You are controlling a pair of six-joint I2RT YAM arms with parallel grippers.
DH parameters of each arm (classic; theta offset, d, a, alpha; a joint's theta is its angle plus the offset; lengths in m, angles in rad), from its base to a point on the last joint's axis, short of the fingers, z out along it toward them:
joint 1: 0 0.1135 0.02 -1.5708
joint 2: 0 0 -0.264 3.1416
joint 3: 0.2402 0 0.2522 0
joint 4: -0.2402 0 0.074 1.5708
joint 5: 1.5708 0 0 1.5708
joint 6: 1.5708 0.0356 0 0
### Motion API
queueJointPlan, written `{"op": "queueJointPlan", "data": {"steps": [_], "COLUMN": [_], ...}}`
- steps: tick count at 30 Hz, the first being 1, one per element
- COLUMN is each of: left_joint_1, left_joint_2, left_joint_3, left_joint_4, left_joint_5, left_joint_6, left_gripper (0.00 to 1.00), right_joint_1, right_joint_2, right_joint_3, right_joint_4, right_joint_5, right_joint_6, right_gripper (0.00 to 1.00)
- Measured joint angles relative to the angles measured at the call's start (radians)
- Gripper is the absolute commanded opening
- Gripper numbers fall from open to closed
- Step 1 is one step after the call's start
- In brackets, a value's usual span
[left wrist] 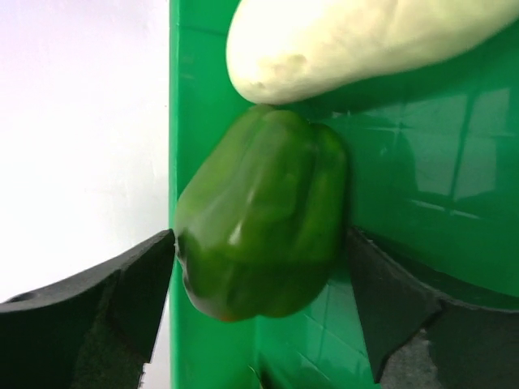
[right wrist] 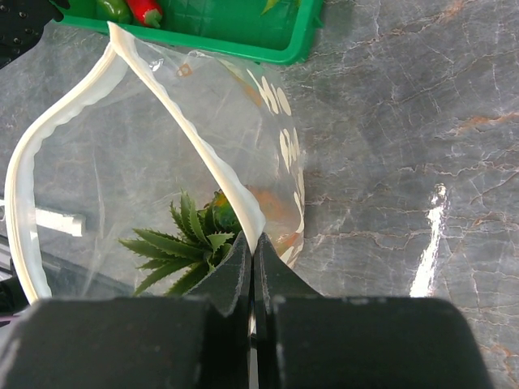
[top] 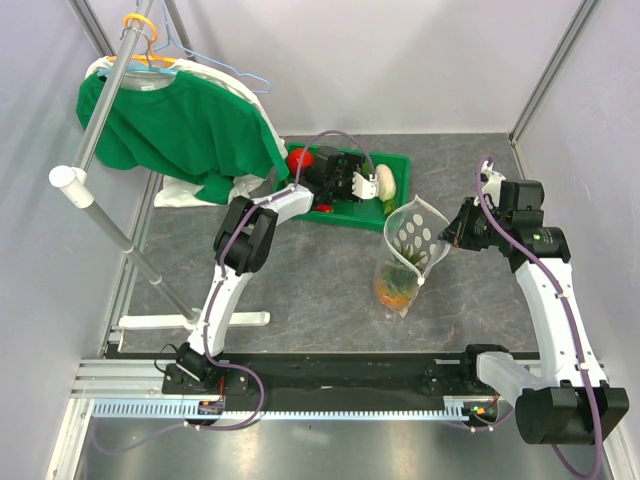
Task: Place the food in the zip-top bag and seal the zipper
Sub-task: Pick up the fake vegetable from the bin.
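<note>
- Left claw [left wrist: 259,271] spread wide, flanking the glossy, lobed green pepper [left wrist: 263,219] in the smooth plastic green tray [left wrist: 422,170].
- Right claw [right wrist: 253,261] pinched tight on the ribbed white zipper [right wrist: 201,154]; the clear, dotted zip-top bag [right wrist: 154,130] gapes, with the spiky-crowned pineapple [right wrist: 182,243] inside.

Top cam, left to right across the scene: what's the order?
green shirt → red tomato → left gripper → zip-top bag → right gripper
</note>
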State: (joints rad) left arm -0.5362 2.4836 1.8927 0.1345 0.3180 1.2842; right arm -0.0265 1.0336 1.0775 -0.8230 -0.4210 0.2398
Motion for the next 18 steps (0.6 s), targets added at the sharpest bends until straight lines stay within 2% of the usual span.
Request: {"op": "queueJointPlan", "data": {"steps": [1, 2, 4, 5, 8, 11, 14, 18], "left_joint_1": [0.0, 0.0, 0.0, 0.0, 0.0, 0.0, 0.0, 0.001], "left_joint_2": [0.003, 0.006, 0.01, 0.01, 0.003, -0.048, -0.136, -0.293], "left_joint_3": [0.001, 0.001, 0.001, 0.0, -0.032, -0.145, -0.27, -0.412], "left_joint_4": [0.007, 0.018, 0.033, 0.038, 0.104, 0.159, 0.178, 0.19], "left_joint_5": [0.0, 0.001, 0.005, 0.006, 0.022, 0.047, 0.08, 0.114], "left_joint_6": [0.002, 0.004, 0.006, 0.005, -0.011, -0.03, -0.055, -0.071], "left_gripper": [0.84, 0.73, 0.61, 0.51, 0.46, 0.4, 0.33, 0.31], "right_joint_1": [-0.001, -0.002, -0.004, -0.004, -0.005, -0.005, -0.005, -0.005], "right_joint_2": [0.002, 0.003, 0.006, 0.008, 0.01, 0.01, 0.01, 0.01], "right_joint_3": [0.0, 0.0, 0.0, 0.0, 0.0, 0.0, 0.0, 0.0], "right_joint_4": [0.0, 0.0, 0.0, 0.0, 0.0, 0.0, 0.001, 0.001], "right_joint_5": [0.0, 0.0, 0.0, 0.0, -0.002, -0.008, -0.015, -0.024], "right_joint_6": [0.0, 0.0, 0.0, 0.001, 0.002, 0.002, 0.003, 0.003], "right_gripper": [0.0, 0.0, 0.0, 0.0, 0.0, 0.0, 0.0, 0.0]}}
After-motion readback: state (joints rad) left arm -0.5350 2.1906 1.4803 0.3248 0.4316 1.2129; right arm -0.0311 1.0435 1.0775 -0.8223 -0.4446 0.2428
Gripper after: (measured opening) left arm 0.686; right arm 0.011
